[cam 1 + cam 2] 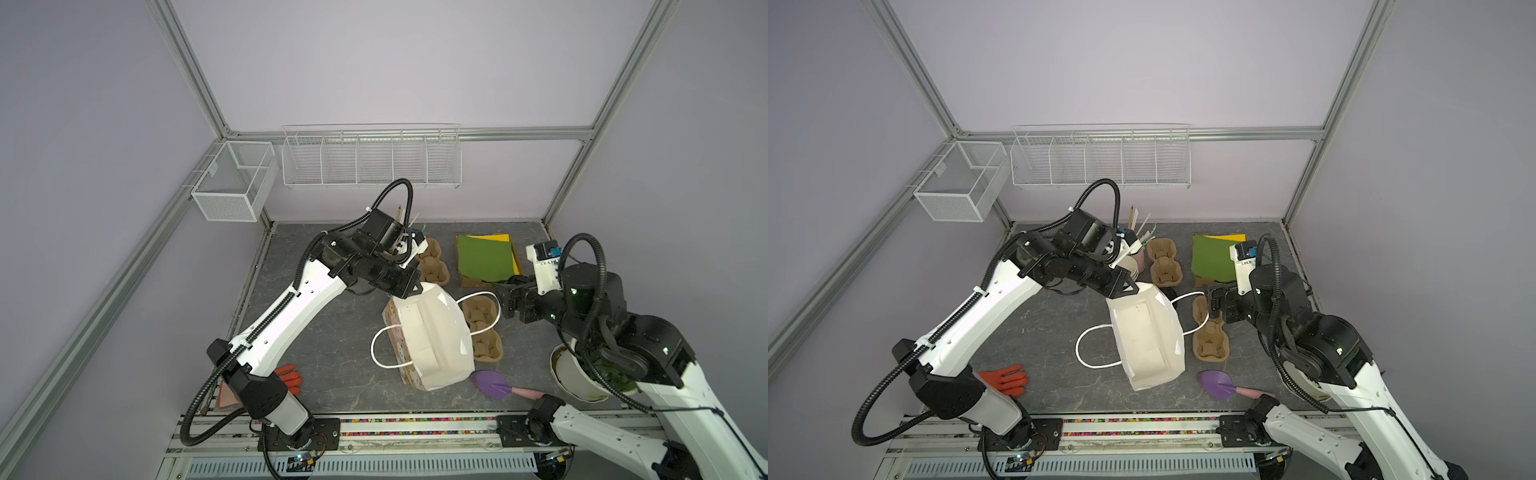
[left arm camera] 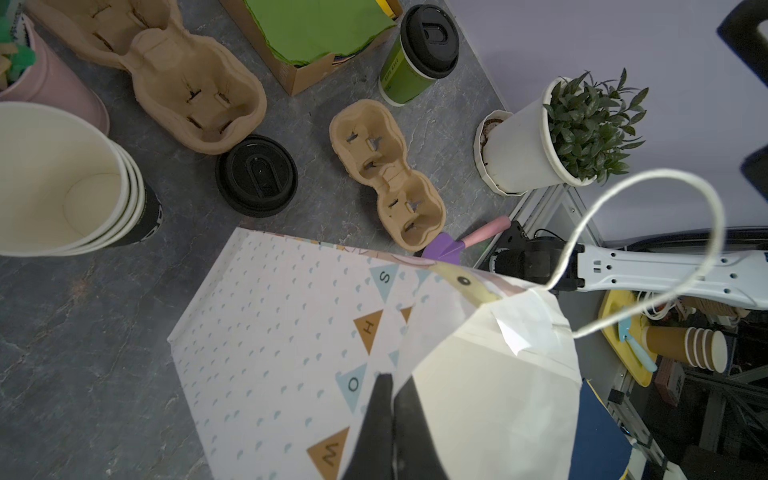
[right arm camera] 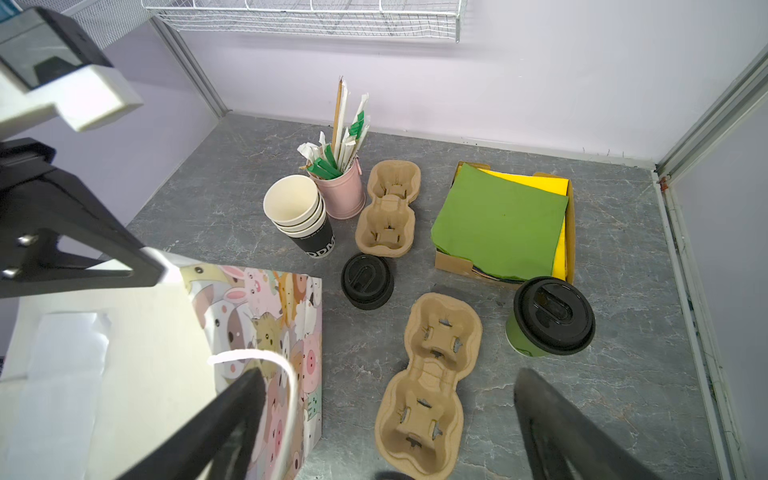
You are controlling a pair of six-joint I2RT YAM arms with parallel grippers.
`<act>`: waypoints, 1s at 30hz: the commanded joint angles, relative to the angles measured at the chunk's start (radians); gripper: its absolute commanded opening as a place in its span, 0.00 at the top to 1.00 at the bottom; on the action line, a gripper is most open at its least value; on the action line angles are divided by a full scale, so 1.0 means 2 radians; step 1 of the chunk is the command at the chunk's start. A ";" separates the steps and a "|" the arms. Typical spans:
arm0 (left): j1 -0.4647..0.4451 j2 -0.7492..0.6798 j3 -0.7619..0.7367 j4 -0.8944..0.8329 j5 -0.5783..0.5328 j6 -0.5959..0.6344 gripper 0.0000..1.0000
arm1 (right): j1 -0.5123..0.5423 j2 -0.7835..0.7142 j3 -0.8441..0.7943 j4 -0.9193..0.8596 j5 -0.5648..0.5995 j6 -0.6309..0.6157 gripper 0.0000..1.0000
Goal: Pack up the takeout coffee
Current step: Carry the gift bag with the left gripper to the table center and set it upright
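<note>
While the left gripper (image 2: 392,384) is pinching the upper edge of the paper bag (image 2: 291,332), jaws pressed together on the paper and holding the mouth open, the right gripper (image 3: 388,374) is hovering with jaws spread wide, gripping nothing. The step in hand appears to be the approach to the takeout coffee (image 3: 548,318), which is standing upright on the table, lid on, ahead of the right gripper and beyond the finger farther from the bag. A cup carrier (image 3: 428,382) is lying below the spread jaws, and the bag's rope handle (image 3: 286,374) is just beside the other finger. The next move probably calls for shifting sideways, straddling the cup below its lid and closing gently. The right arm is sitting folded, elbow raised, wrist angling downward. The left arm is reaching forward, wrist bending down.
</note>
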 commanded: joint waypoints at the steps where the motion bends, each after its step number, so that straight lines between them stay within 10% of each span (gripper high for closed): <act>1: -0.002 0.016 0.017 -0.006 -0.005 0.028 1.00 | -0.004 0.006 -0.007 -0.006 0.003 0.004 0.04; 21: 0.055 0.021 0.092 0.038 -0.078 0.021 0.55 | -0.050 0.024 -0.079 -0.041 -0.001 0.056 0.04; 30: 0.055 -0.199 -0.115 0.211 -0.251 -0.032 0.21 | -0.075 0.063 -0.148 -0.037 -0.038 0.086 0.00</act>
